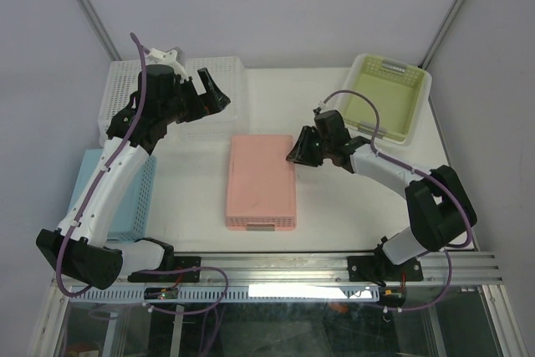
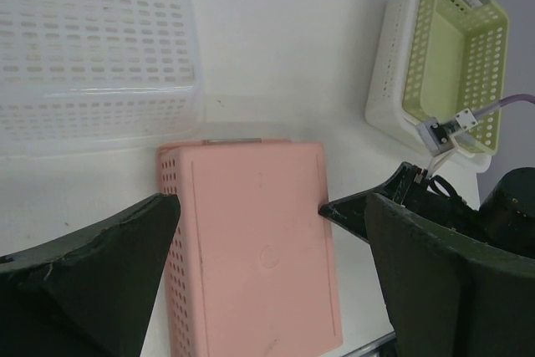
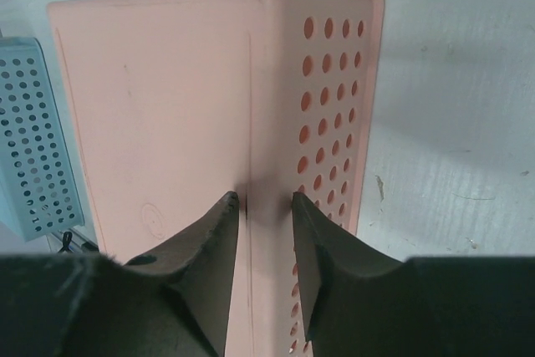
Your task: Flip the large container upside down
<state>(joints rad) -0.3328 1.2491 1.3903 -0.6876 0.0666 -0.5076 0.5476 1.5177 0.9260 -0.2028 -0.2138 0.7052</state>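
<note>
The large container [image 1: 232, 81] is the upturned pink basket in the middle, and its base faces up in the left wrist view [image 2: 92, 39]. My left gripper [image 1: 214, 89] hovers over the right part of a translucent whitish tub at the back left, wide open and empty [image 2: 249, 204]. My right gripper [image 1: 292, 155] is at the right edge of the upturned pink basket [image 1: 261, 183]. In the right wrist view its fingers stand a narrow gap apart [image 3: 265, 198] with the tips against the pink basket's top right edge [image 3: 167, 98], holding nothing.
An opaque white mesh basket [image 1: 119, 94] stands left of the translucent whitish tub. A blue perforated basket [image 1: 125, 198] lies at the near left. A green basket [image 1: 384, 98] sits inside a white tub [image 2: 389, 81] at the back right.
</note>
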